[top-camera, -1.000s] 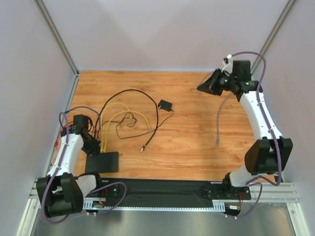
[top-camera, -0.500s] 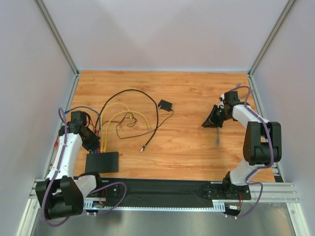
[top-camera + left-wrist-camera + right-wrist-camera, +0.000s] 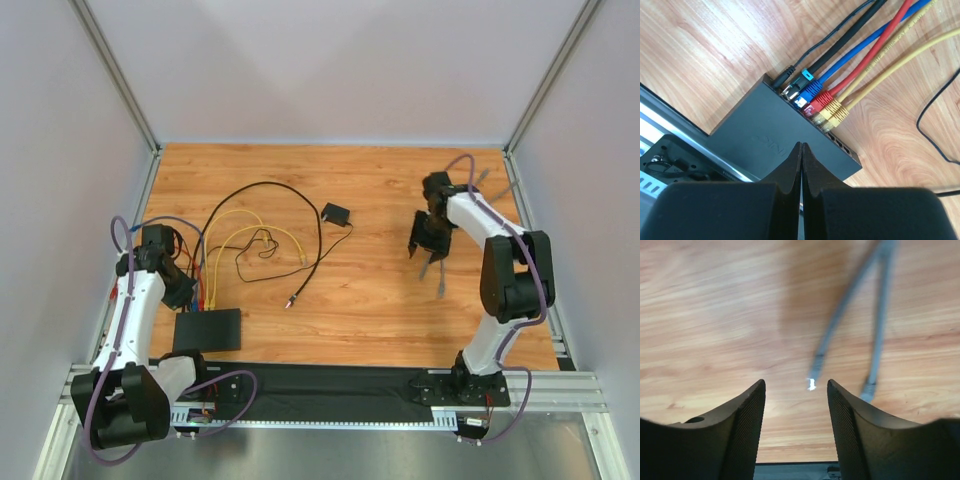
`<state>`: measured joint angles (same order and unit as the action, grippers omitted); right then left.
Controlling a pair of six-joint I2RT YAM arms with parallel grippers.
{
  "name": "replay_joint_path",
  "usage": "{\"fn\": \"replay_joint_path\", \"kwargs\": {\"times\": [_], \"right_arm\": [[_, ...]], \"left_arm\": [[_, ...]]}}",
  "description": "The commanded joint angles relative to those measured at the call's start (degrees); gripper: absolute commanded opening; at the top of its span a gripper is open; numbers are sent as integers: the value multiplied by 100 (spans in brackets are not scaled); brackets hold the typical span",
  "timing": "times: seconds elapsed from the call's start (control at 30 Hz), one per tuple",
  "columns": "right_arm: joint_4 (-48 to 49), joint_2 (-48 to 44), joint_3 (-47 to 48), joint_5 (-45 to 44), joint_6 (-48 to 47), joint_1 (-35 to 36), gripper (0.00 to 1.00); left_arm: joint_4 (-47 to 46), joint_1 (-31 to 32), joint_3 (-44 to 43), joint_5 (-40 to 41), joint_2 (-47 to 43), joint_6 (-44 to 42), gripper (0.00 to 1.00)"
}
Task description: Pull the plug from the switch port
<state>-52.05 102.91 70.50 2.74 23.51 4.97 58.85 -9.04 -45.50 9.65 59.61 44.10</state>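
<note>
Shows the switch port [image 3: 765,135] flat just beneath the clenched, empty left gripper [image 3: 801,150], coloured cables [image 3: 880,45] plugged along its far edge. Shows the right gripper [image 3: 796,390] parted, empty, above a loose grey cable [image 3: 878,325]. Wooden table [image 3: 370,320], pale walls [image 3: 330,70].

Your top view is evenly and softly lit: the worktop [image 3: 370,300] shows only faint shadows under the arms and no glare. The left wrist view is bright and sharp, with a dull sheen on the switch port [image 3: 760,135]. The right wrist view is motion-blurred. The grey cable [image 3: 878,325] streaks down from 12 o'clock, in two lengths, and the fingers [image 3: 735,430] at 6 o'clock are dark.
</note>
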Motion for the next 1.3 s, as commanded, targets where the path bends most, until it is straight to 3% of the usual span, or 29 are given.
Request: {"fn": "replay_joint_path", "kwargs": {"times": [0.0, 0.07, 0.1, 0.2, 0.37, 0.5, 0.67, 0.8, 0.9, 1.1, 1.27], "right_arm": [[-481, -482, 1216, -793, -75, 1170, 55], [-316, -457, 1536, -374, -48, 1926, 56], [-88, -439, 1702, 421, -4, 2407, 56], [1124, -186, 1774, 1586, 258, 3269, 56], [2004, 913, 2810, 2973, 637, 4081, 57], [2498, 2193, 3653, 3565, 980, 4564, 58], [2446, 3540, 5067, 3751, 1532, 4723, 49], [2305, 4147, 5596, 3698, 2008, 4732, 43], [2444, 4342, 5554, 3698, 2237, 4767, 36], [2498, 4702, 5580, 3935, 2351, 4943, 35], [2498, 4493, 5141, 4050, 2290, 5101, 34]], "left_arm": [[83, -28, -109, 257, -64, 108, 1], [30, -28, -117, 231, -29, 90, 1], [-31, -28, -91, 222, 23, 82, 1], [-154, -54, -74, 239, 190, 29, 1], [-374, -116, 93, -147, 393, -42, 0], [-532, -133, 234, -314, 463, -85, 0], [-541, -133, 243, -297, 604, -182, 0], [-550, -142, 296, -271, 551, -129, 0], [-567, -142, 331, -253, 551, -94, 0], [-533, -142, 348, -165, 534, -59, 0], [-532, -142, 348, -121, 446, -50, 0]]}}
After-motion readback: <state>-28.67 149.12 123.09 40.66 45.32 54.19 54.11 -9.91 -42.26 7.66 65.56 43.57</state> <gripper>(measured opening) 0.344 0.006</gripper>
